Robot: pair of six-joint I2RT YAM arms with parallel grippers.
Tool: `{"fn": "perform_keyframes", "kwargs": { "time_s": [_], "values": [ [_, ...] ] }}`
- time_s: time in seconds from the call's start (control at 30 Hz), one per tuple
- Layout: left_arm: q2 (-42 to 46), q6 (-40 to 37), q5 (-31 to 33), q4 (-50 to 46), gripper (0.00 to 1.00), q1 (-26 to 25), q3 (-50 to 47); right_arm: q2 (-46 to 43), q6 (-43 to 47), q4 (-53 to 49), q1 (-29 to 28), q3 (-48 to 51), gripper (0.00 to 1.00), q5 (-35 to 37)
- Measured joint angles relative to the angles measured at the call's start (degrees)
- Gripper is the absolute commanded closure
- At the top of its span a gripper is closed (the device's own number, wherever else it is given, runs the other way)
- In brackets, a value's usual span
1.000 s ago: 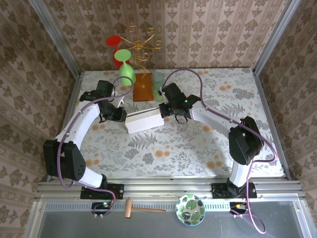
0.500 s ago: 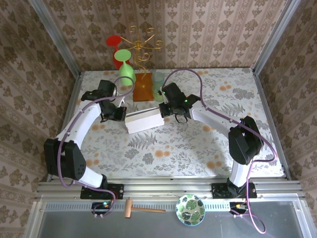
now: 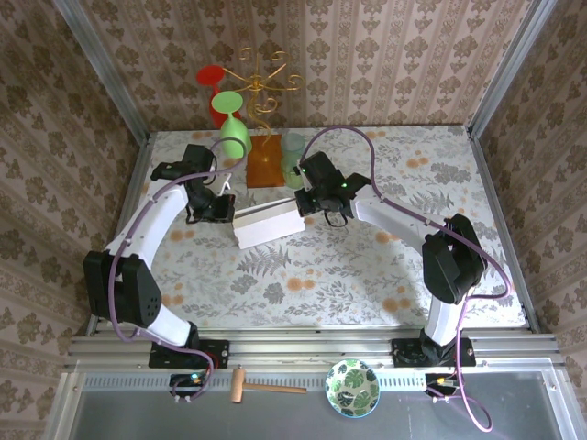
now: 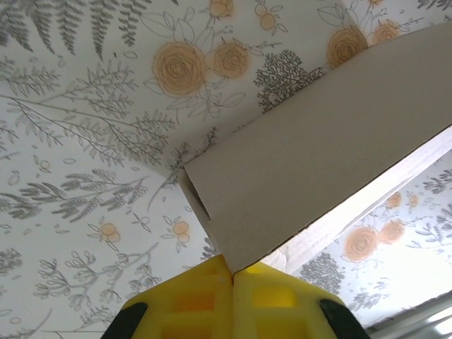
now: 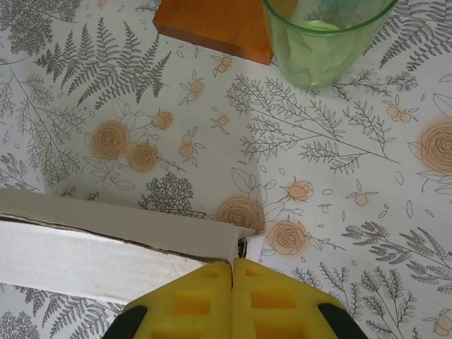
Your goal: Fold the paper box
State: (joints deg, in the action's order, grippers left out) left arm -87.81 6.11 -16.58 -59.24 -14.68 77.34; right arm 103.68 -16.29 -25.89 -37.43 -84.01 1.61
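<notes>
Where the paper box lies mid-table, near the orange block and the green cup, each end is pinched: the left gripper clamps a corner of the box, and the right gripper appears closed on the end flap. To fold cleanly, both arms should probably move together along the crease, keeping tension even without slackening either grip, lest the thin card buckle or tear.

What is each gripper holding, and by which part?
The paper box: left gripper pinches its left-end corner, right gripper its right-end corner.
</notes>
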Motion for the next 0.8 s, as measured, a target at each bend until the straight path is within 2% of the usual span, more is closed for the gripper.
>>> {"fn": "perform_keyframes", "kwargs": {
  "time_s": [0.5,0.8],
  "values": [
    [-0.6,7.9,-6.1,-3.0,1.00,0.1,0.5,0.0,-0.7,0.0,-0.2,0.0,1.00,2.8],
    [-0.6,10.1,-6.8,-3.3,1.00,0.0,-0.2,0.2,-1.1,0.0,-0.3,0.0,1.00,3.2]
  ]
}}
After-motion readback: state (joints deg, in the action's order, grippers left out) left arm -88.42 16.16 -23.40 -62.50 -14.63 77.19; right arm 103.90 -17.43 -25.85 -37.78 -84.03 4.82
